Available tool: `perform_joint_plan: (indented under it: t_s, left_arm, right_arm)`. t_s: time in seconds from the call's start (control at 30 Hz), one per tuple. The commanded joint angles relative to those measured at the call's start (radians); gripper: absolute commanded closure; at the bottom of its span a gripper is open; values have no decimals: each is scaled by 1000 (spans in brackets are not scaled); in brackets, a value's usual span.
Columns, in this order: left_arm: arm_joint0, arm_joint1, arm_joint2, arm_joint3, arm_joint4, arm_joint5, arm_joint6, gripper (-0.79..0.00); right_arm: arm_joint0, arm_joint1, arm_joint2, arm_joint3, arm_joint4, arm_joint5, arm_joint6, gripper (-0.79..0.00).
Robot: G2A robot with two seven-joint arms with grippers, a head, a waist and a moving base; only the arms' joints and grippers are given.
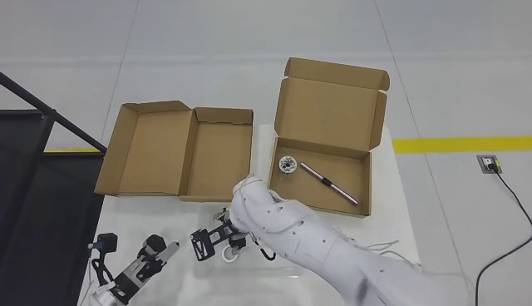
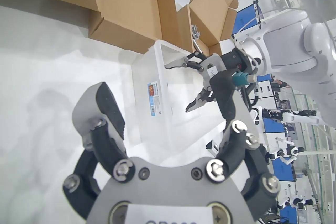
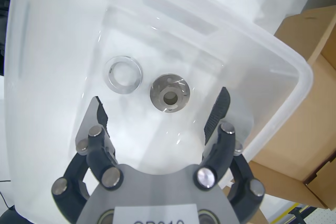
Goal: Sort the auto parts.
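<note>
Right pincer [image 3: 160, 103]: fingers are held spread and nothing is pinched; the tips are pointed down into the clear bin [image 3: 288, 57].
Left pincer [image 2: 162, 89]: fingers are likewise spread with nothing between them; it is held low over the white table [image 1: 150, 214], well apart from the right pincer and turned toward it.
Flanged hub [image 3: 170, 96]: a grey metal disc with a raised collar and a centre bore, laid flat on the bin floor, under the gap between the right pincer's spread fingers and just beyond their tips.
Metal ring [image 3: 122, 74]: a bright plain ring, laid flat on the bin floor just beside the hub and not touching it, slightly farther from the right pincer's tips.
Bin: seen just beyond the left pincer's tips, with the right pincer above its open top.
Right box [image 1: 332, 123]: open cardboard, lid raised, set beyond the bin from both pincers; a small round part [image 1: 288, 165] and a slim rod [image 1: 329, 182] are laid in it, near each other but apart.
Left box [image 1: 174, 152]: open cardboard, lid folded flat, set beyond the left pincer and beside the right box.
</note>
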Motion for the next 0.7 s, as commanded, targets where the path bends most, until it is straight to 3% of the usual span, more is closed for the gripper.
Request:
perform_joint_plan:
  t_s: [0.0,0.07,0.13,0.4,0.67]
  left_arm:
    - [-1,0,7,5,7,1,10,-785]
    - [-2,0,12,7,10,0,16,-785]
    - [0,0,14,4,14,0,22,-785]
    - [3,1,26,-1,27,1,37,-785]
    - [4,4,29,0,26,-3,36,-785]
  right_arm:
    - [2,-15,-6,32,-10,-5,-14,-625]
    - [3,-30,-13,65,-27,3,-25,-536]
    - [0,-44,-21,92,-45,21,-38,-388]
    - [-5,-97,-33,177,-104,140,-59,-388]
    - [7,-135,-29,248,-114,117,-79,-376]
